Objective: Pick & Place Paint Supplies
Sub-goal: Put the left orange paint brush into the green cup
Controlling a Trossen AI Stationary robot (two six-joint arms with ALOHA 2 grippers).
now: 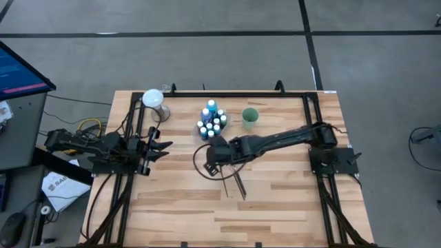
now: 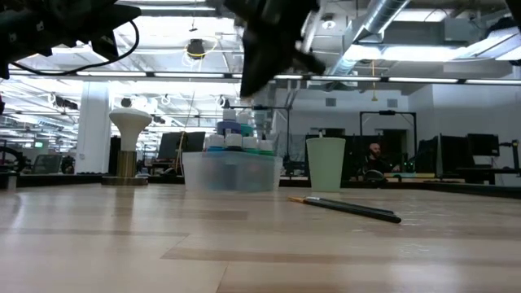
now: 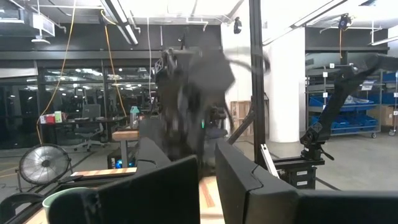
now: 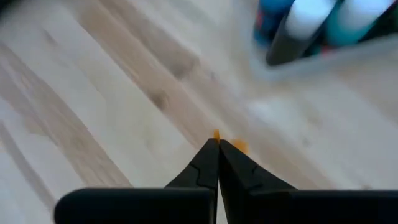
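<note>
The pale wooden plank surface (image 1: 275,207) sits in a dark frame on a grey floor, with a large workshop hall beyond it.

The right claw (image 4: 217,144) hangs near the middle of the surface, its fingers pressed together; a speck of orange shows at the very tips, so it may be pinching the orange-tipped thin brush (image 4: 216,134), though I cannot tell for sure. Just beyond it, toward the back edge, stands the clear plastic tray (image 2: 232,172) packed with tiny white-capped paint bottles (image 1: 210,124) and taller blue bottles (image 1: 211,107). Beside the tray stands the pale green cup (image 1: 249,118). Just in front of the claw, thin dark brushes (image 1: 236,181) lie flat on the bare wood. Farther off, the left claw (image 1: 167,147) waits at the left edge, fingers closed on nothing visible, near a white mushroom-shaped stand (image 1: 154,100).

Judging by how things lie, the bottles look already gathered in the tray, and the brushes are what remain; where they belong is not plain.

Counts: about ten small bottles, though they crowd too closely for certainty; one blue bottle clearly visible from above, perhaps two; two brushes on the wood; one cup; one tray.
</note>
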